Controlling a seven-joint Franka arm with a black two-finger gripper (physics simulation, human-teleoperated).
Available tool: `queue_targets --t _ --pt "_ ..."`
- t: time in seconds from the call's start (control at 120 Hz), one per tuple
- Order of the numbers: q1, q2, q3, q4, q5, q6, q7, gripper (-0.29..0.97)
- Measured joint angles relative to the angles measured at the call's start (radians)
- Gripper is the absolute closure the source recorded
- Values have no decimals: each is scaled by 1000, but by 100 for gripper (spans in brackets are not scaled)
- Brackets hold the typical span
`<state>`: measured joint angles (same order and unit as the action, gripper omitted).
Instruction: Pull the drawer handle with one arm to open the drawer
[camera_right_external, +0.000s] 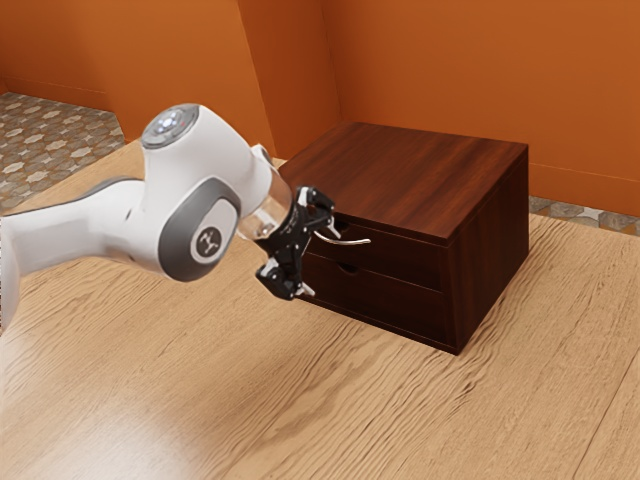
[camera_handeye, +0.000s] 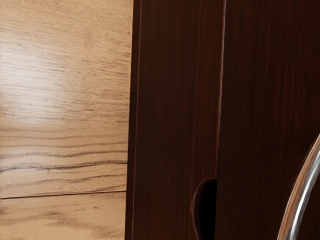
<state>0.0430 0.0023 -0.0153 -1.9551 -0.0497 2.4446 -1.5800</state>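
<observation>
A dark wooden cabinet (camera_right_external: 420, 200) with two drawers stands on the wooden table. A curved silver handle (camera_right_external: 348, 239) sticks out from the upper drawer's front (camera_right_external: 395, 250), which sits flush with the cabinet. My black gripper (camera_right_external: 312, 248) is open right in front of that drawer, its fingers spread above and below the handle's near end without closing on it. In the wrist view the handle (camera_handeye: 300, 195) curves in beside the hand. The two drawer fronts (camera_handeye: 175, 100) run as dark panels, and the lower one has a finger notch (camera_handeye: 205, 210).
The cabinet rests on a light wooden table (camera_right_external: 330, 400) with open room toward the exterior view's front and right. Orange walls (camera_right_external: 480, 70) stand behind. A patterned floor (camera_right_external: 50, 135) lies past the table's far left edge.
</observation>
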Motion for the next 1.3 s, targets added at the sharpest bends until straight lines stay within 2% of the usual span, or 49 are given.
queue_targets --t 0.083,0.183,0.458,0.492,0.542,0.625,0.933,1.3 --pt "-1 1 0 -1 0 4 0 2" --pt "-2 1 0 -1 -1 7 -1 12" --pt "-12 -8 9 -2 1 1 5 51" --pt "11 -9 -13 -2 -2 0 6 56" --pt "28 -13 -30 -2 -6 -1 6 62" --pt "1 -18 -3 -3 -4 -3 7 68" --pt "-4 -61 2 -39 -2 -17 8 77" --pt "-3 -224 3 -209 -1 -6 8 78"
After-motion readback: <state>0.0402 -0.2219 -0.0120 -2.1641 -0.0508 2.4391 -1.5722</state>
